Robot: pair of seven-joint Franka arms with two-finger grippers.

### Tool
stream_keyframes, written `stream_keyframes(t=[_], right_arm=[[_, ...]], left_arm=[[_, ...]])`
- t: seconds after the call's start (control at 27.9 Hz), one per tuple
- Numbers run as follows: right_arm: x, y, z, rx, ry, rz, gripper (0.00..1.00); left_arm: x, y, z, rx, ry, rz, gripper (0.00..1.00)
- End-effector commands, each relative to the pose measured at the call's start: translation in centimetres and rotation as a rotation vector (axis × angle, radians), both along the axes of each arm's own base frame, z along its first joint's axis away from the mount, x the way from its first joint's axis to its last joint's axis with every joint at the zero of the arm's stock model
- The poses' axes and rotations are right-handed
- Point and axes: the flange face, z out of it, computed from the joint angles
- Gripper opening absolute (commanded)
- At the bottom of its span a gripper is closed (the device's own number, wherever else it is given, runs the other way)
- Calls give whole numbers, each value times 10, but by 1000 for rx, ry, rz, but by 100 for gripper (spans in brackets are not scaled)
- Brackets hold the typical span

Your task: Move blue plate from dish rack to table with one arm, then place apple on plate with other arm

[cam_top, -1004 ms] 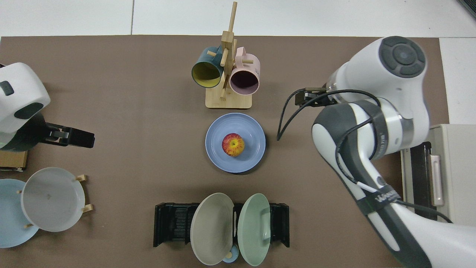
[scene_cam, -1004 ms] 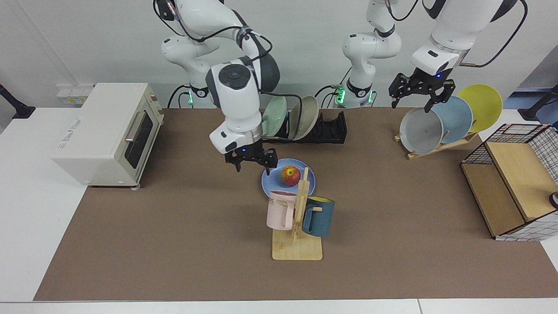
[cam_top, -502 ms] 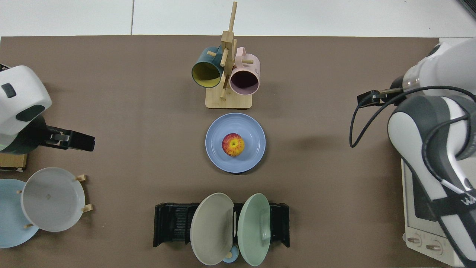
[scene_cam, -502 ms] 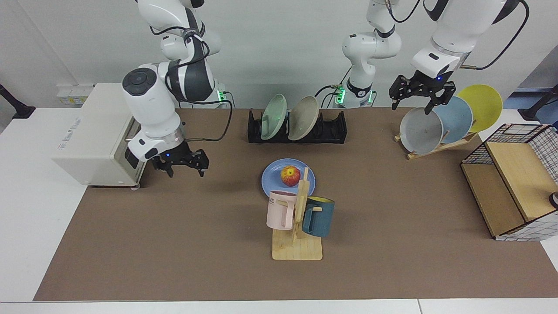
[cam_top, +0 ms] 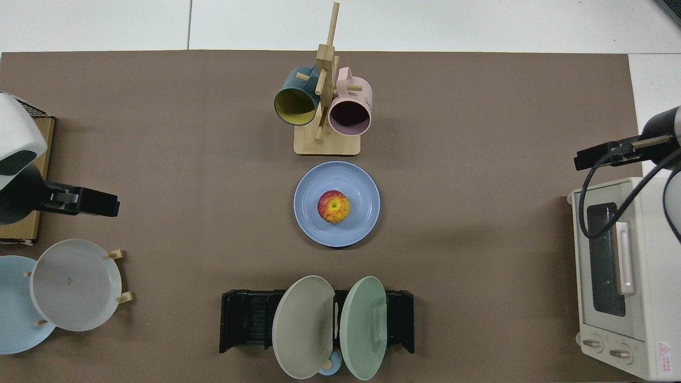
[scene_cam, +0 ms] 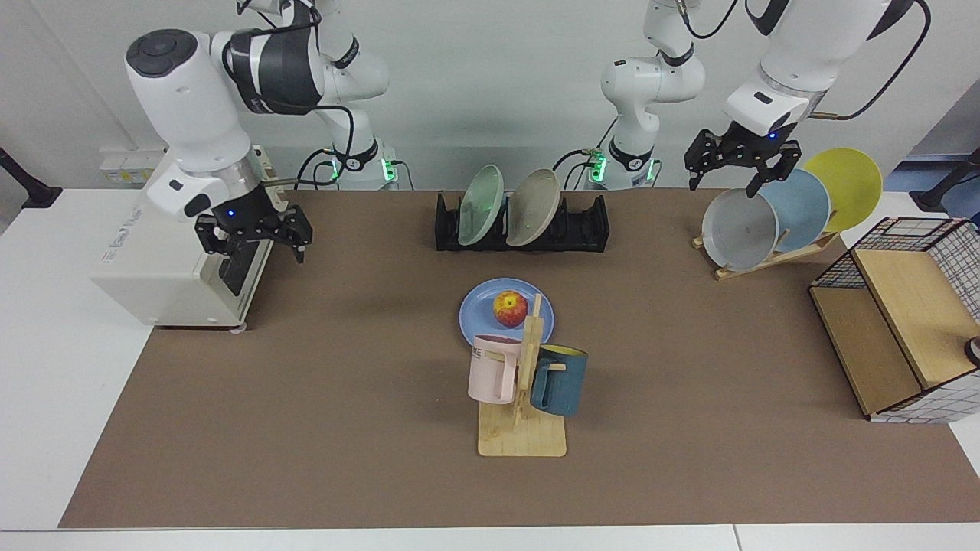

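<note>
The blue plate (scene_cam: 476, 315) (cam_top: 363, 215) lies flat on the table (scene_cam: 306, 398) (cam_top: 479, 106), just behind the mug stand. The apple (scene_cam: 510, 308) (cam_top: 333, 206) rests in the middle of it, with nothing touching it. The black dish rack (scene_cam: 586, 226) (cam_top: 245, 319) at the back holds a green plate and a beige plate. My right gripper (scene_cam: 253, 243) hangs open and empty in front of the toaster oven, far from the plate. My left gripper (scene_cam: 736, 170) (cam_top: 85, 199) hovers open and empty over the table in front of the grey plate in the wooden stand.
A toaster oven (scene_cam: 168, 229) (cam_top: 617, 276) stands at the right arm's side. The mug stand (scene_cam: 522, 398) (cam_top: 324, 106) carries a pink and a teal mug. A wooden stand (scene_cam: 766, 256) holds grey, sky-blue and yellow plates. A wire basket (scene_cam: 911, 321) sits beyond it.
My right arm has drawn back from beside the apple, across the table to the toaster oven, and risen. The left arm has barely moved. Apple and plate stayed put.
</note>
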Motion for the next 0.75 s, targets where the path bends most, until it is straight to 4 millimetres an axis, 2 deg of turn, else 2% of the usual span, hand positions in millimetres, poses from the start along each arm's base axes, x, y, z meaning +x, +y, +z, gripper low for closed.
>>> stream_keyframes(t=[0.0, 0.11, 0.47, 0.61, 0.72], right_arm=[[-13, 0, -8, 10, 17, -8, 100], [-11, -4, -6, 9, 6, -14, 100], [-12, 4, -5, 34, 18, -76, 100], [-11, 5, -5, 36, 15, -90, 100], [-10, 7, -5, 38, 10, -137, 100]], left_arm=[[-9, 3, 8, 3, -4, 3, 100], [-9, 3, 8, 3, -4, 3, 100], [-9, 4, 9, 3, -7, 4, 100], [-10, -7, 10, 1, -14, -15, 100], [-13, -6, 13, 3, -13, -14, 100]])
